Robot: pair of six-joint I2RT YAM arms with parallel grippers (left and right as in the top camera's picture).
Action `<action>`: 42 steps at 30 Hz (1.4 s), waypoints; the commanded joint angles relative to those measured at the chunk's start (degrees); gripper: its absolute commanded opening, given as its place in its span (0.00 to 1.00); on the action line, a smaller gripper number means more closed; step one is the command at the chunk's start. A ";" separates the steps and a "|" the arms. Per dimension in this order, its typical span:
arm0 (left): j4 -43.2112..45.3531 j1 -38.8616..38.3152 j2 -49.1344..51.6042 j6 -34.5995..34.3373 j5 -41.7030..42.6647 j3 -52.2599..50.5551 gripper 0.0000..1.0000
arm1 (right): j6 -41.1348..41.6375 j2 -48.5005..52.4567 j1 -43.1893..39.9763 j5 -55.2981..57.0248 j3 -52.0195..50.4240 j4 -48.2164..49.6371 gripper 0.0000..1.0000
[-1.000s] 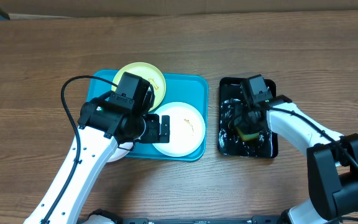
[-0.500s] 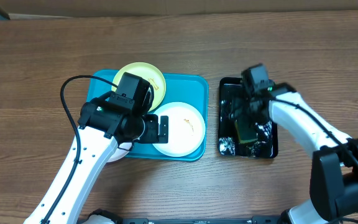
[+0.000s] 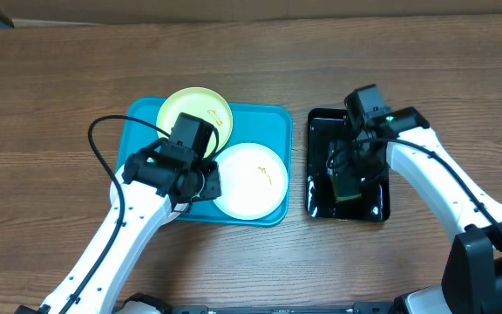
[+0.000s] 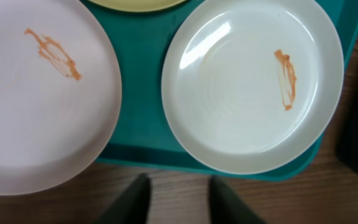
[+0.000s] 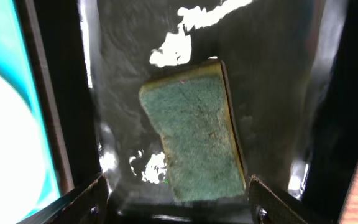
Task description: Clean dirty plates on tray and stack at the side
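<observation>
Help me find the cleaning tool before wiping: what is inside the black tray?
A green-faced sponge with a yellow edge lies flat on the black tray's glossy floor, with nothing else seen in it. The floor beneath the sponge is covered.

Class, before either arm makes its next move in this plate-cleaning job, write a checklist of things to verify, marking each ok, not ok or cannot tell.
1. Sponge in hand: not ok. The sponge lies loose in the black tray, with the right gripper open astride it.
2. White plates clean: not ok. One white plate and the other white plate both carry orange smears.
3. Left gripper free: ok. It is open, with nothing between its fingers.
4. Yellow-green plate clean: cannot tell.
5. Turquoise tray flat on the table: ok.
</observation>
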 commanded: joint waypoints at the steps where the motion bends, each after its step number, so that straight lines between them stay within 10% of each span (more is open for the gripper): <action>1: 2.05 -0.37 0.52 -1.16 -1.92 -2.64 0.69 | 0.09 -0.26 -0.11 -0.33 -3.65 2.95 0.74; 9: 10.93 -0.37 4.02 -1.18 -1.95 -8.92 0.70 | 0.50 -0.20 -0.11 -0.33 -14.93 16.22 0.64; 16: 14.56 -0.37 10.71 -1.18 -1.90 -9.40 0.77 | 0.48 -0.11 -0.11 -0.33 -21.00 24.52 0.25; 19: 14.56 -0.37 13.20 -1.16 -1.90 -9.38 0.77 | 0.46 -0.11 -0.15 -0.31 -20.63 24.68 0.63; 29: 17.42 -0.37 15.65 -1.16 -1.73 -9.40 0.68 | 0.22 -0.17 -0.55 -0.33 -12.11 16.55 0.76; 33: 21.22 -0.37 17.05 -1.16 -1.73 -9.42 0.57 | 0.22 -0.15 -0.55 -0.33 -11.56 15.67 1.00; 42: 22.56 -0.37 19.78 -0.35 -1.73 -9.40 0.36 | 0.31 -0.15 -0.52 -0.35 -11.69 13.68 0.98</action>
